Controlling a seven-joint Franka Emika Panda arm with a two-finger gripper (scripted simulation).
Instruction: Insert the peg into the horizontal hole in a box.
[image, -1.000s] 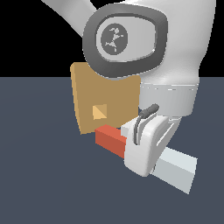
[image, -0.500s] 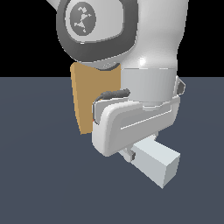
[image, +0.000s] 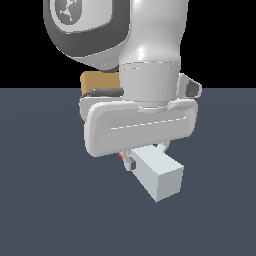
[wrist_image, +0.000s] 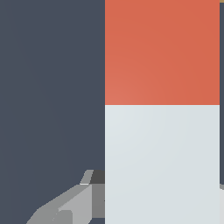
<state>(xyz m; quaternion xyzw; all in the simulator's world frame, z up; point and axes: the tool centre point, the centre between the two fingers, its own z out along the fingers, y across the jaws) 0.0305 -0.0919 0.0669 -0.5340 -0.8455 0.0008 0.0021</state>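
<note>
Since half a second ago my arm has swung to the left in the exterior view, so my hand now covers nearly all of the box (image: 96, 80); only a tan corner of it shows, behind and above my gripper (image: 131, 161). A second ago the hole in its face was plain to see; now it is hidden behind me.

The peg (image: 159, 175) sits right under my gripper, its white end jutting out below my palm toward the camera. From outside, its red-orange end is only a sliver just behind my fingers.

My wrist view shows what the outside view cannot: the peg (wrist_image: 162, 109) lengthwise, white part nearest my fingers and the red-orange part beyond it, with one finger (wrist_image: 70, 205) pressed against the white side. My fingers are closed on the peg's white part.
</note>
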